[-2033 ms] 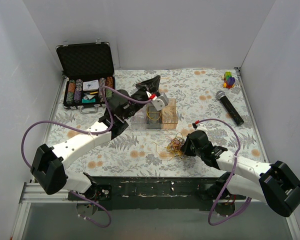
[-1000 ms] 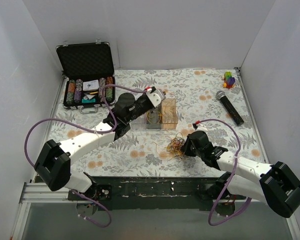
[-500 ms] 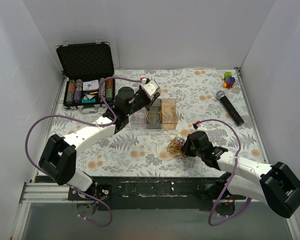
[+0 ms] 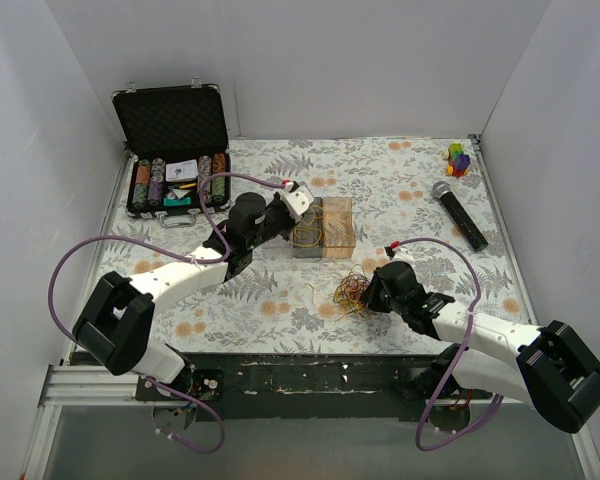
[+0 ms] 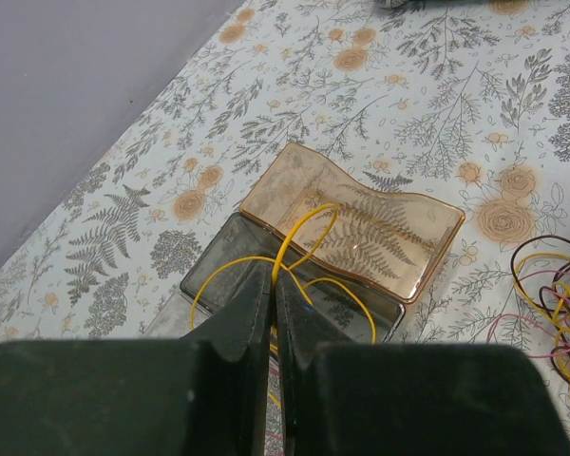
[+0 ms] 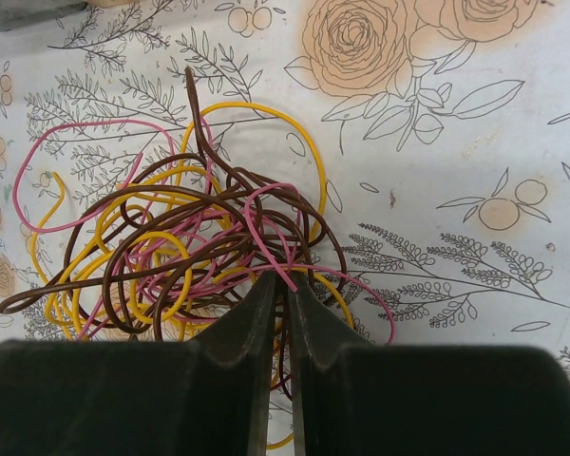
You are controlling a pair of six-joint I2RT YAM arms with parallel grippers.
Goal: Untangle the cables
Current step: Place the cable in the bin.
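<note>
The cables are a tangle of thin yellow, pink and brown wires (image 4: 351, 290) lying on the floral cloth in front of the trays. The tangle fills the right wrist view (image 6: 171, 242) and shows at the right edge of the left wrist view (image 5: 554, 306). My right gripper (image 4: 367, 296) is shut on strands at the tangle's right edge (image 6: 278, 281). My left gripper (image 4: 303, 214) is shut on one separate yellow wire (image 5: 307, 222), whose loops lie in the dark grey tray (image 5: 212, 271) beside the amber tray (image 5: 363, 226).
Three shallow trays sit mid-table: clear (image 4: 275, 238), dark grey (image 4: 307, 246), amber (image 4: 339, 222). An open black case of poker chips (image 4: 170, 180) stands at the back left. A microphone (image 4: 458, 213) and a colourful toy (image 4: 459, 158) lie at the back right.
My left gripper has turned and come down over the trays with the yellow wire. The right arm has barely moved.
</note>
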